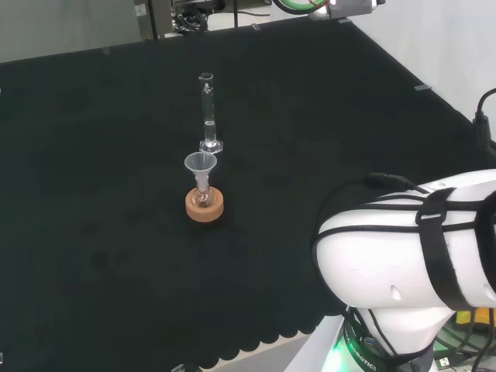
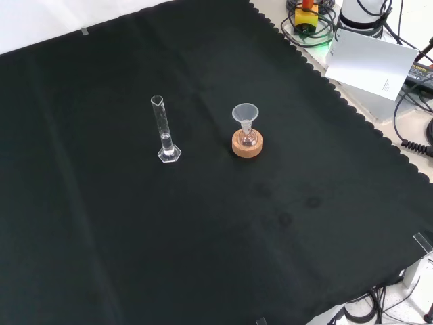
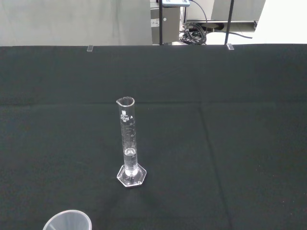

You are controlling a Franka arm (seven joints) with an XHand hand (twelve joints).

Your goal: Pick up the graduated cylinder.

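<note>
Head view: graduated cylinder (image 1: pixel 207 112) upright behind funnel (image 1: pixel 201 164)

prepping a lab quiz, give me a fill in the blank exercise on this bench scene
1. The graduated cylinder stands ____ on its hexagonal base.
2. The small flask sits in a ____ ring stand.
3. A clear ____ rests in the flask's neck.
4. In the front view, the cylinder stands to the ____ of the flask.

Missing words: upright; cork; funnel; left
</note>
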